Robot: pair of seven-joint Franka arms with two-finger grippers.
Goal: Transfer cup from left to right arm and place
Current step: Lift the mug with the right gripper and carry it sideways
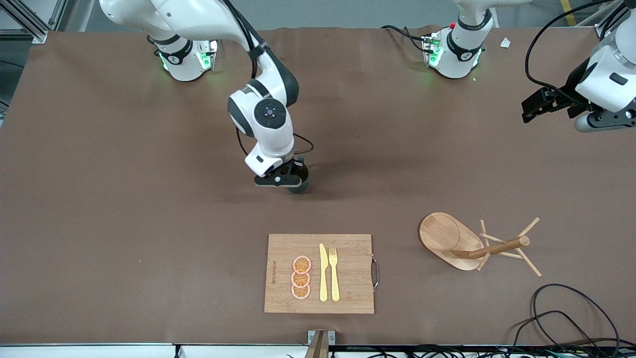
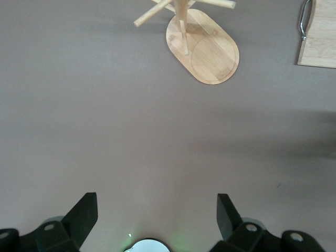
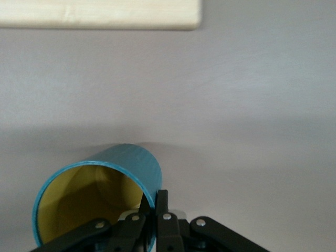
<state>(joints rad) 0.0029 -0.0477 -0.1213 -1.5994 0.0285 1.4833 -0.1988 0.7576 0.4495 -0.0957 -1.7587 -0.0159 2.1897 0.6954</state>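
Note:
The cup (image 1: 300, 184) is dark teal with a yellow inside. It hangs in my right gripper (image 1: 292, 178), low over the middle of the table, farther from the front camera than the cutting board. I cannot tell whether it touches the table. In the right wrist view the cup (image 3: 128, 167) is tilted, and my right gripper (image 3: 154, 203) is shut on its rim wall, one finger inside and one outside. My left gripper (image 1: 529, 110) is open and empty, raised over the left arm's end of the table; in the left wrist view (image 2: 156, 211) nothing lies between its fingers.
A wooden cutting board (image 1: 348, 293) with three orange slices (image 1: 301, 277), a yellow knife (image 1: 323, 272) and fork (image 1: 334, 273) lies near the front edge. A wooden peg rack (image 1: 477, 243) stands upright toward the left arm's end. Cables (image 1: 571, 318) lie at the front corner.

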